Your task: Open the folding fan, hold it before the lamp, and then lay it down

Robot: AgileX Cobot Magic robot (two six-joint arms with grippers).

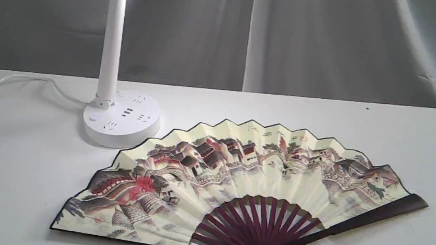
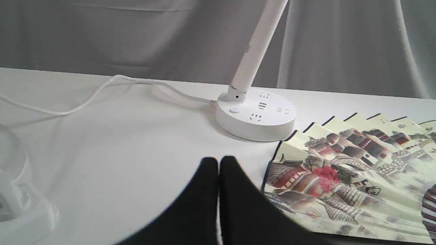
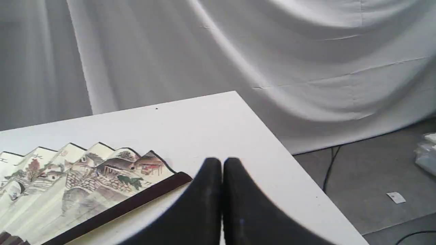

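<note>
- Grey-white draped cloth [image 1: 336, 41] hangs behind a plain white tabletop [image 1: 7, 175]. In the right wrist view, grey floor [image 3: 374, 163] shows past the table's corner, with a thin black cable [image 3: 329, 166] lying on it.
- The large folding fan [image 1: 236, 174] has a cream pleated paper leaf painted with houses and trees, and dark maroon wooden ribs and guards. It lies fully spread and flat on the table, painted side up, with its rounded pivot toward the near edge in the exterior view.
- The white desk lamp [image 1: 112, 43] has a tall slim post and a round flat base with socket slots. It stands upright at the back left of the fan, and its head is cut off by the top of the frame.
- The fan's left pleats come just beside the lamp base; whether they touch cannot be told.
- A white cord [image 1: 6, 82] trails from the base across the table toward the left edge.
- The left gripper [image 2: 218, 166], black-fingered, is held well above table height, pointing nearly level, back from the fan, its two fingers pressed together on nothing.
- The right gripper [image 3: 222, 166] is likewise closed and empty, held up well away from the tip of the fan's right maroon guard.
- Neither gripper touches the fan, and neither appears in the exterior view.
</note>
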